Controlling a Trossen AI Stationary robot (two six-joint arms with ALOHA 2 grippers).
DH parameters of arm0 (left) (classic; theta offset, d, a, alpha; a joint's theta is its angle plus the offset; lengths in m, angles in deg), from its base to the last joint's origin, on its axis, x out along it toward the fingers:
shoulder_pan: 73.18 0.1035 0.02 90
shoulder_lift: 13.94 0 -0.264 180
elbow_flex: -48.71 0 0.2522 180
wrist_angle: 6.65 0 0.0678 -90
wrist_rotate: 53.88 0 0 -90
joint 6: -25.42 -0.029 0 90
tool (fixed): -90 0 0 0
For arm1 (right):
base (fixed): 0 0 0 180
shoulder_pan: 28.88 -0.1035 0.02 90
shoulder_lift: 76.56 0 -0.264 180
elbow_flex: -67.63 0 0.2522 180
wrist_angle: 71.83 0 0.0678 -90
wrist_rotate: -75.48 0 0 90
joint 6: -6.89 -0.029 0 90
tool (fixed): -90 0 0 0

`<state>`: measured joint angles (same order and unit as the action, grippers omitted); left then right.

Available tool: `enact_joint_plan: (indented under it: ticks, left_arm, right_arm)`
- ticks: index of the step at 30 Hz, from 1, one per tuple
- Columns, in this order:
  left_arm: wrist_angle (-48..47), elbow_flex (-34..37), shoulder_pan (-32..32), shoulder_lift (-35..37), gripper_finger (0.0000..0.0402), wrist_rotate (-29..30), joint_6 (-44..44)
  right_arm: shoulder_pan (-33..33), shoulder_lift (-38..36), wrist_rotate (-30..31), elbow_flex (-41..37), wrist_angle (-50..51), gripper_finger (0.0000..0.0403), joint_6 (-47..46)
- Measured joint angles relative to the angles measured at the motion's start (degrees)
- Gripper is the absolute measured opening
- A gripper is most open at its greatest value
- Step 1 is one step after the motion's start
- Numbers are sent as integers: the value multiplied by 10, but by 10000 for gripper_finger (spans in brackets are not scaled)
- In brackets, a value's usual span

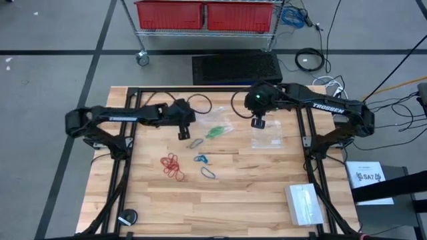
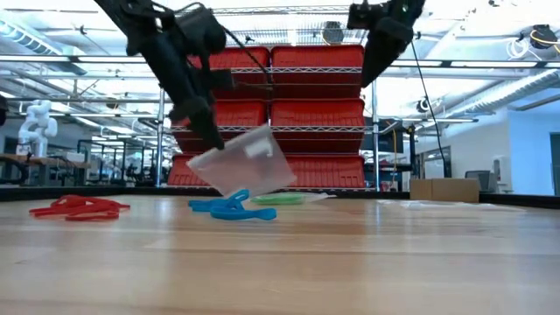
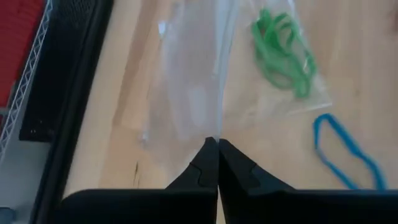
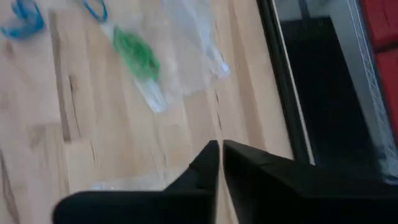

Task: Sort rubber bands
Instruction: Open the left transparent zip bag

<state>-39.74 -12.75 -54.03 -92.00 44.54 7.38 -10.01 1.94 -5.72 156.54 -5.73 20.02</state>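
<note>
On the wooden table (image 1: 253,193), three groups of rubber bands lie near the centre. The red bands (image 1: 173,167) rest on bare wood toward the left arm's side. The blue bands (image 1: 203,165) lie just beside them toward the middle, with one loop a little apart from the others. The green bands (image 1: 215,131) lie farther back, inside or under a clear plastic bag (image 3: 205,87); the left wrist view shows the green loops (image 3: 283,53) at one corner of that bag, with a blue loop (image 3: 345,152) on bare wood next to it. The left gripper (image 3: 217,144) is above the table near the rear centre, its fingers pressed fully together on the edge of another clear bag. In the low view the bag (image 2: 243,162) hangs tilted from the fingertips, with its lower corner close to the blue bands (image 2: 232,208). The right gripper (image 4: 221,146) is raised above the table behind the centre, its fingers fully closed with nothing visible between them. A third clear bag (image 1: 267,137) lies flat on the wood below it. A stack of further clear bags (image 1: 305,203) sits near the front corner on the right arm's side. Red bins (image 1: 207,13) on a wire rack stand beyond the table.
</note>
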Motion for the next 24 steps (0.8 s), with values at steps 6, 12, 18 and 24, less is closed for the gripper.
enact_joint_plan:
  ticks: [6,12,18,24]
  left_arm:
    - [-11,0,0,56,1,-25,36]
    - [1,0,1,81,1,-46,43]
    - [29,0,1,85,0,-71,43]
    - [39,0,1,85,0,-81,43]
  right_arm:
    - [-4,-87,-112,-217,-314,1,-48]
    - [-61,-69,-145,-297,-543,4,-112]
    - [-73,-10,-131,-216,-532,48,-140]
    - [-64,62,-131,-101,-458,159,-112]
